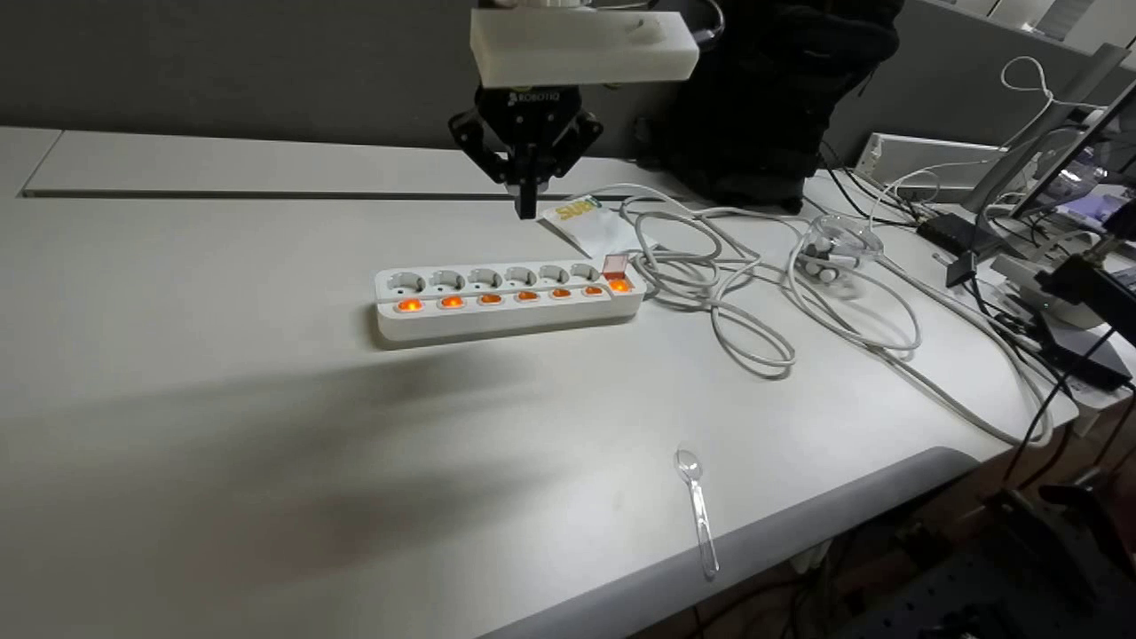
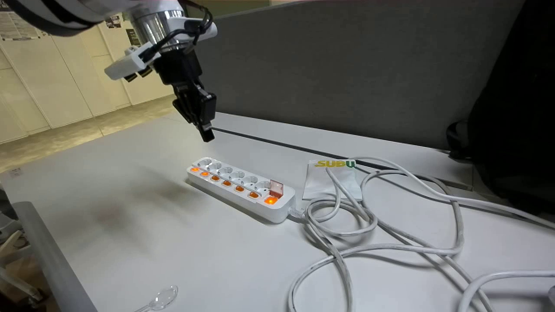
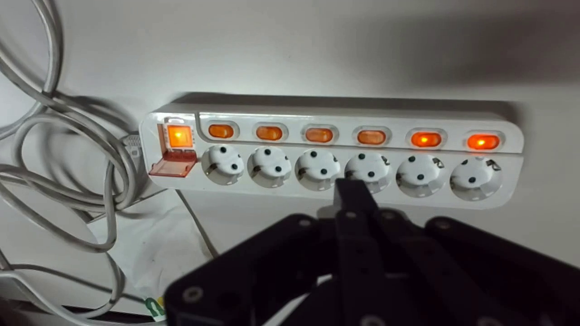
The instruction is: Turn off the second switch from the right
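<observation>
A white power strip (image 1: 497, 325) lies on the table; it also shows in an exterior view (image 2: 236, 198) and the wrist view (image 3: 512, 174). In the wrist view its two right switches, the rightmost (image 3: 483, 141) and the second from right (image 3: 426, 139), glow brightly. The other oval switches, such as this orange one (image 3: 319, 135), look dull. The square switch (image 3: 179, 136) at the cord end glows, its red cover (image 3: 174, 165) flipped open. My gripper (image 1: 526, 200) is shut and empty, above and behind the strip, also in an exterior view (image 2: 207, 133) and the wrist view (image 3: 355, 194).
Coiled grey cable (image 1: 710, 257) lies beside the strip's cord end. A paper napkin (image 1: 599, 229) lies behind it. A clear plastic spoon (image 1: 698, 510) lies near the table's front edge. A black backpack (image 1: 754, 106) stands at the back against the grey partition.
</observation>
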`<state>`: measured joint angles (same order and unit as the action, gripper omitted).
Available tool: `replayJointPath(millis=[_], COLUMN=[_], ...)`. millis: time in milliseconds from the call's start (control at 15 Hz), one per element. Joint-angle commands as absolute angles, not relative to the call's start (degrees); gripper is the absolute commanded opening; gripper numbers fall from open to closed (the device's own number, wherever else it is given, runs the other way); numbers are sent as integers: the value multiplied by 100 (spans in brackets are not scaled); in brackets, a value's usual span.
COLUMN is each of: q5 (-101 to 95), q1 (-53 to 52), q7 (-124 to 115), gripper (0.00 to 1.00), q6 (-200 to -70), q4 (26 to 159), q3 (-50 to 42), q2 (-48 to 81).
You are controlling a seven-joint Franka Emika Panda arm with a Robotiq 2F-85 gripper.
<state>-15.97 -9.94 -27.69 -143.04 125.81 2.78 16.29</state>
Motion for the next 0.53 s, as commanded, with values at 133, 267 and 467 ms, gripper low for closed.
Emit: replayJointPath(millis=[133, 267, 467], q5=[-1885, -1857, -1805], q1=[-1505, -1609, -1708], q7=[-3656, -3765, -3838], gripper=[0, 0, 0], q6=[-14585, -14636, -14763], q4=[12526, 12548, 12520], q3=[-91, -141, -169], q2=[2052, 2138, 2267])
